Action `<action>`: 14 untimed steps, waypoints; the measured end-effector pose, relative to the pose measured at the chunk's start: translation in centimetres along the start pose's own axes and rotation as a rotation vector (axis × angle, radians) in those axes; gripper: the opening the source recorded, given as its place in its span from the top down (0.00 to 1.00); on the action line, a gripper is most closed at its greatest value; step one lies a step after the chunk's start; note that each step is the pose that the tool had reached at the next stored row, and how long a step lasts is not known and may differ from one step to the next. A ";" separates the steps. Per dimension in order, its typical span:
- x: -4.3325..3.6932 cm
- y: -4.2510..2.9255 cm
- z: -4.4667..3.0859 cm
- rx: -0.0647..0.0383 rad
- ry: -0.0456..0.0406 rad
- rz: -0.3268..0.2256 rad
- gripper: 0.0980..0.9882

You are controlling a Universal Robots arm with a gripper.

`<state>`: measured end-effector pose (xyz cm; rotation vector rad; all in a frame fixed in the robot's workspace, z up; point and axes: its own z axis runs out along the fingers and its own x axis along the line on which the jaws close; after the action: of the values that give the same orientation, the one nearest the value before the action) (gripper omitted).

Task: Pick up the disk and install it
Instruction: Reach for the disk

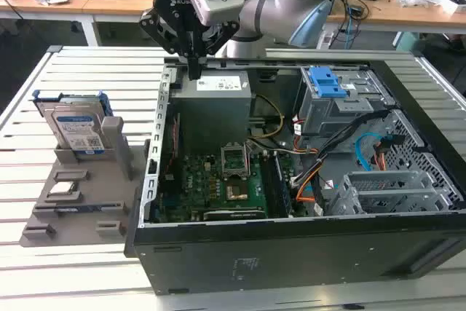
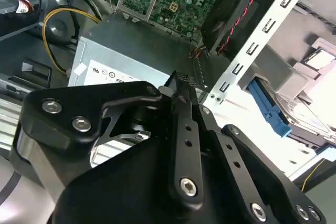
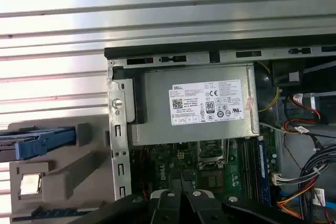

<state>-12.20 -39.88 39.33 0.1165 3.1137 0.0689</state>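
The gripper (image 1: 195, 74) hangs narrow and empty over the power supply (image 1: 218, 85), so a clean pick needs it squared to the disk (image 1: 76, 130), which stands upright in the grey holder (image 1: 80, 194) beside the case (image 1: 291, 253).

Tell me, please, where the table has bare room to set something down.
Bare slats of the table lie beyond the grey holder with the disk, at the exterior view's left, and in front of it. Inside the case it is crowded; the gripper hangs over the power supply.
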 end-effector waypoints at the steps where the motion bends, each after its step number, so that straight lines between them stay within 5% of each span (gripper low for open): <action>1: 0.49 -0.04 -0.01 0.000 -0.0001 0.000 0.99; 4: 1.76 -0.13 -0.05 0.000 0.0000 0.000 0.99; 8: 2.52 -0.19 -0.07 0.000 0.0000 0.000 0.99; 14: 5.04 -0.38 -0.13 0.000 0.0000 0.000 0.99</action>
<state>-17.26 -39.88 39.33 0.1166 3.1137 0.0689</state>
